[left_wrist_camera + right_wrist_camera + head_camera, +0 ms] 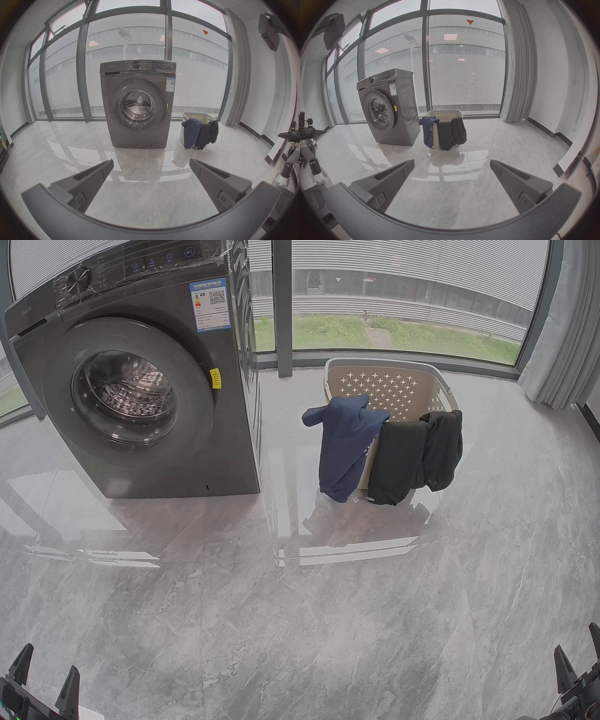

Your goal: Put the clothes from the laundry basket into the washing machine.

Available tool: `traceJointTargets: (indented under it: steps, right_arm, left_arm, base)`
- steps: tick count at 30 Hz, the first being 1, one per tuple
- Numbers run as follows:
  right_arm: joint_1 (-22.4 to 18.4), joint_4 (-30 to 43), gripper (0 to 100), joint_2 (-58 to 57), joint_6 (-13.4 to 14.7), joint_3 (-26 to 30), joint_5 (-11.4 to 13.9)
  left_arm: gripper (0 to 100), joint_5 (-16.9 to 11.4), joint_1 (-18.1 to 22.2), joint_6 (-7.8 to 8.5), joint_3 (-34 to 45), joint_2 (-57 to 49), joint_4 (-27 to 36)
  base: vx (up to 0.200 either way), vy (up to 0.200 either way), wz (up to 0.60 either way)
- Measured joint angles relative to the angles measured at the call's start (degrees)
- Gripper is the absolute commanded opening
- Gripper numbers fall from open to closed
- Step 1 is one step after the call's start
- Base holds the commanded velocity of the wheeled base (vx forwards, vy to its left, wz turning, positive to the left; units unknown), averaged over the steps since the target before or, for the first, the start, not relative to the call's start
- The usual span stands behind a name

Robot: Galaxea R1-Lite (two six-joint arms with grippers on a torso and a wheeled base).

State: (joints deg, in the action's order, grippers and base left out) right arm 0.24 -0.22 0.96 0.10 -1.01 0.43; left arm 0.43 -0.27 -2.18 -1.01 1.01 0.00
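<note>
While the left gripper and right gripper hang spread and empty, the blue garment and black garment drape over the laundry basket rim, well ahead of the fingers, beside the washing machine. Judged: approach stage, nothing grasped. The next move requires closing on the basket and pinching one garment.

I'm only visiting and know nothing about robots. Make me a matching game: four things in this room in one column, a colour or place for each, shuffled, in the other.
1 washing machine
2 laundry basket
3 blue garment
4 black garment

A beige, with star-shaped holes
B draped over the basket rim, on the machine's side
C dark grey, round window in front
D draped over the basket rim, on the far side from the machine

Pairs: 1-C, 2-A, 3-B, 4-D
</note>
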Motion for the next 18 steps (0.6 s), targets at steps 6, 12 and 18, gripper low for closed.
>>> traceJointTargets:
  steps: [6,12,18]
  right_arm:
    - [0.0,0.0,100,0.0,0.0,0.0,0.0]
    - [0.0,0.0,100,0.0,0.0,0.0,0.0]
    - [0.0,0.0,100,0.0,0.0,0.0,0.0]
  left_arm:
    - [100,0.0,0.0,-0.02,0.0,0.0,0.0]
    - [100,0.0,0.0,0.00,0.0,0.0,0.0]
    - [100,0.0,0.0,-0.02,0.0,0.0,0.0]
  base:
    - [0.000,-0.100,0.00]
    - [0.000,-0.200,0.00]
    - [0.000,-0.200,0.00]
